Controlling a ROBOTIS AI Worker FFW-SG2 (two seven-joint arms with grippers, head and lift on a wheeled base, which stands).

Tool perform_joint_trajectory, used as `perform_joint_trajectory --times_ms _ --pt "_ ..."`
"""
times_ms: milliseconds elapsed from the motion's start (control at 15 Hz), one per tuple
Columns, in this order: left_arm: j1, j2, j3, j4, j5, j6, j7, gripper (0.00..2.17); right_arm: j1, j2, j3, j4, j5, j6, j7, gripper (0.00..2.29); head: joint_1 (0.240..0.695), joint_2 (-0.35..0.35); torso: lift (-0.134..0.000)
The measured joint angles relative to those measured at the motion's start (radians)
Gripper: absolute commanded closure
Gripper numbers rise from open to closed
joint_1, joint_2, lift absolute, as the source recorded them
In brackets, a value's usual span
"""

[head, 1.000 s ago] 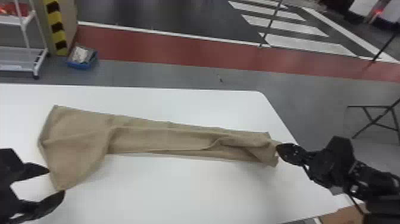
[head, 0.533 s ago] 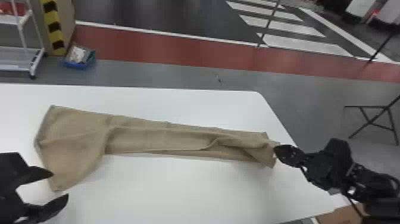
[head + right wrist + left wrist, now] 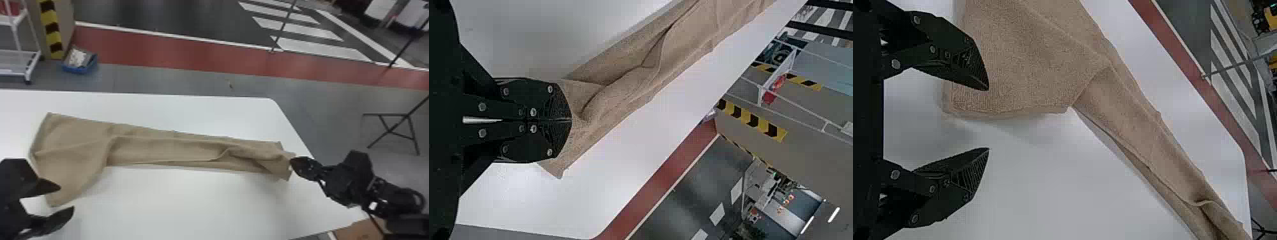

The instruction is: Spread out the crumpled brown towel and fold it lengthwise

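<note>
Your left gripper [image 3: 988, 119], fingers apart, is over the white table's [image 3: 191, 207] near left, and it's the nearer one to the brown towel's [image 3: 159, 150] flared end, just beyond it! Lengthwise, the towel crosses the table toward its right edge, your right gripper [image 3: 571, 120] pinching that creased, bunched end.
</note>
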Motion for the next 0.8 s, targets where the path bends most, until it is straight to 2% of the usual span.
perform_joint_trajectory --times_ms 200,400,467,533,600,800 --pt "-0.039 -0.002 -0.019 0.040 -0.020 0.082 0.001 0.54 0.009 0.000 -0.006 -0.010 -0.001 0.000 0.000 2.07 0.695 -0.338 -0.124" --pt "-0.050 0.002 -0.019 0.057 -0.023 0.113 0.002 0.70 0.013 -0.004 -0.015 -0.013 -0.004 0.000 0.000 2.07 0.695 -0.332 -0.124" --pt "-0.051 0.002 -0.017 0.060 -0.024 0.120 0.003 0.79 0.014 -0.004 -0.015 -0.014 -0.004 0.000 0.000 2.07 0.695 -0.330 -0.124" --pt "-0.052 0.001 -0.015 0.061 -0.024 0.125 0.004 1.15 0.015 -0.005 -0.016 -0.017 -0.005 0.001 0.000 2.07 0.695 -0.327 -0.124" --pt "-0.052 0.001 -0.011 0.059 -0.024 0.132 0.005 1.37 0.016 -0.005 -0.016 -0.019 -0.005 0.002 0.000 2.07 0.695 -0.324 -0.124" --pt "-0.052 0.004 0.001 0.048 -0.022 0.150 -0.004 1.38 0.021 -0.006 -0.014 -0.025 0.000 0.001 0.000 2.07 0.695 -0.314 -0.124"
